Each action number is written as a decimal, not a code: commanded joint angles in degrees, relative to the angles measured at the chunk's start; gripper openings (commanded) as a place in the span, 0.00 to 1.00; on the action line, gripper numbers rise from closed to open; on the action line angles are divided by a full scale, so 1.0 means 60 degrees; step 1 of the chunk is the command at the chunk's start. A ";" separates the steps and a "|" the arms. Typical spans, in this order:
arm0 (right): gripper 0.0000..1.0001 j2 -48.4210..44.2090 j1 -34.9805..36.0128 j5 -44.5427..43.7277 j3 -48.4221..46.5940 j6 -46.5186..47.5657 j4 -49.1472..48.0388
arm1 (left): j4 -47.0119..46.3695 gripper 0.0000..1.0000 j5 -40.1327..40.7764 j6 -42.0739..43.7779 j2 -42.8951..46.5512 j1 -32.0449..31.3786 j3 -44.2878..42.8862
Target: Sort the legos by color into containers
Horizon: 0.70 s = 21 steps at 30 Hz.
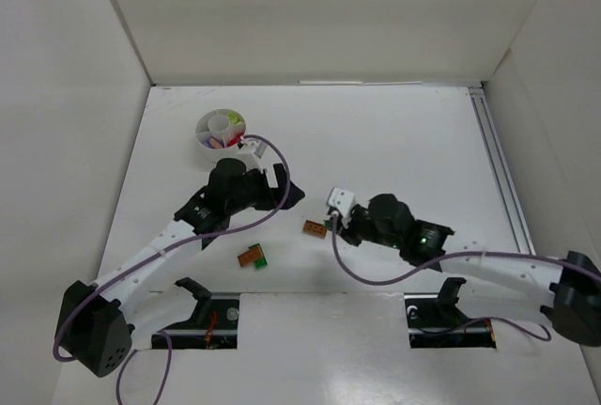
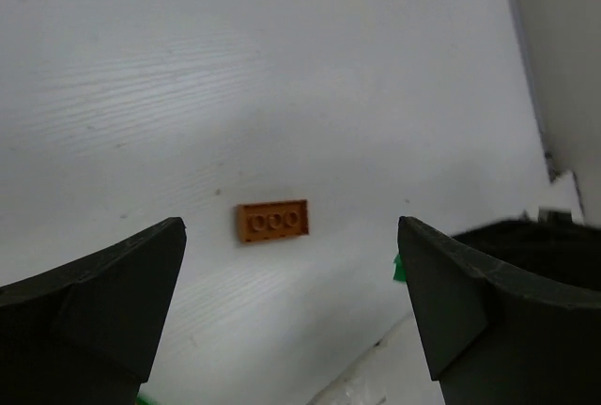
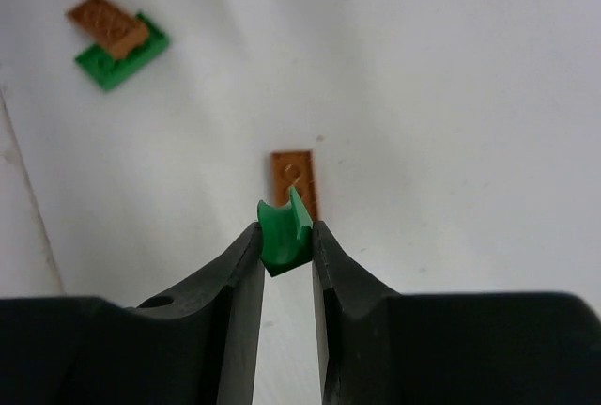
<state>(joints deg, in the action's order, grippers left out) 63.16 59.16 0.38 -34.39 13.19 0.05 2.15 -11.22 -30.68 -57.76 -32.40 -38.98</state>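
A lab-style robot test booth. Plain white walls (image 1: 310, 10) box in a white surface (image 1: 404, 142). Two cabled arms (image 1: 155, 255) are bolted at its edge.

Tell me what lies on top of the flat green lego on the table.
An orange lego lies across the flat green lego, covering part of its top. Whether they are pressed together cannot be seen.

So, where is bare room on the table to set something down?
Bare: the far table between the dish and the right rail. Crowded: the near middle, around the orange brick and the orange-on-green pair.
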 commanded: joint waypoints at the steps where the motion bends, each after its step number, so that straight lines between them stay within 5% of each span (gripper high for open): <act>1: 0.16 -0.1365 -0.1082 0.2303 0.0604 0.0730 -0.2420 | -0.2610 0.94 -0.3047 0.0484 0.0442 -0.0019 0.0475; 9: 0.17 -0.1137 -0.2915 0.6040 -0.0126 0.1068 -0.3655 | -0.5279 0.93 -0.6183 0.0249 -0.0173 -0.0019 0.0360; 16: 0.17 -0.0799 -0.3150 0.7039 -0.0494 0.1068 -0.4213 | -0.5544 0.86 -0.6538 0.0147 -0.0846 -0.0019 -0.0007; 21: 0.18 -0.0711 -0.3238 0.7187 -0.0581 0.1068 -0.4360 | -0.5792 0.72 -0.6756 0.0030 -0.1038 -0.0107 -0.0095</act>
<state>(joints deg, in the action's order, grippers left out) 58.78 40.12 39.90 -35.31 18.74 -21.74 -27.46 -48.21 -30.35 -64.38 -32.56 -36.75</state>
